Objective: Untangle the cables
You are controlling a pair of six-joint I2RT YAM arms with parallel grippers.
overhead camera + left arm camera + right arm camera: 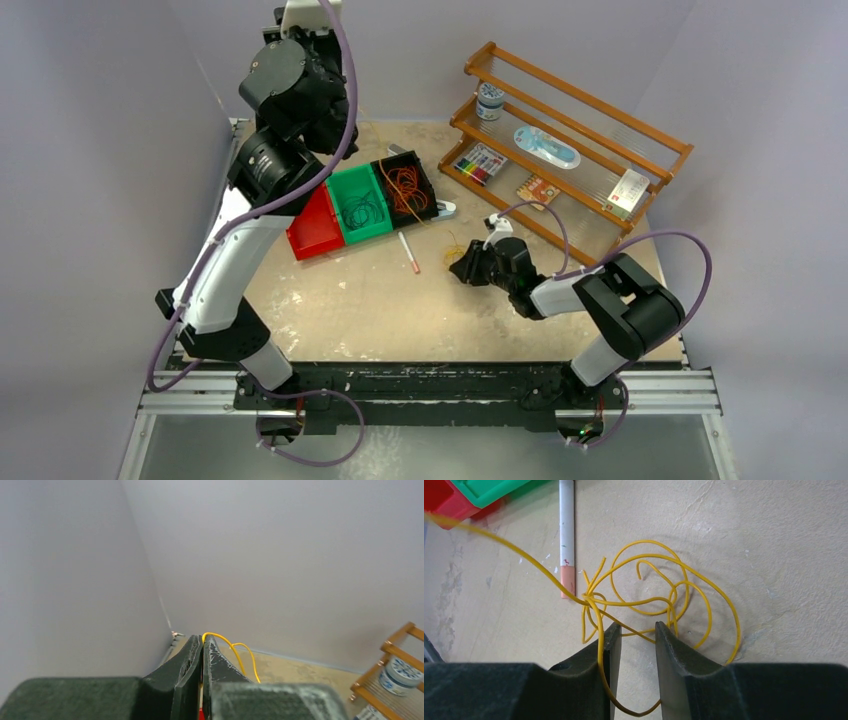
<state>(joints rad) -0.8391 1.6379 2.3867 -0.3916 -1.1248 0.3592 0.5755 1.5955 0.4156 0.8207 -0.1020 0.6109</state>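
Right wrist view: yellow cable lies in a loose tangle on the table, just ahead of the right gripper. Fingers apart, with a clear gap between them. One loop of the cable runs back into that gap, hugging the inner face of the left-hand finger and curving round below the tips. The other finger has strands crossing just in front of its tip; can't tell whether they touch. The knot of the tangle sits just left of the gap. From it a single strand rises away to the upper left, blurred, passing over the white pen.

Left wrist view: left gripper is raised and faces the wall. Its fingers are pressed together on the yellow cable, which arcs out from the tips to the right and drops down.

Top view: orange cables lie in the black bin and a dark cable in the green bin. Red bin is alongside. All are well left of the right gripper.
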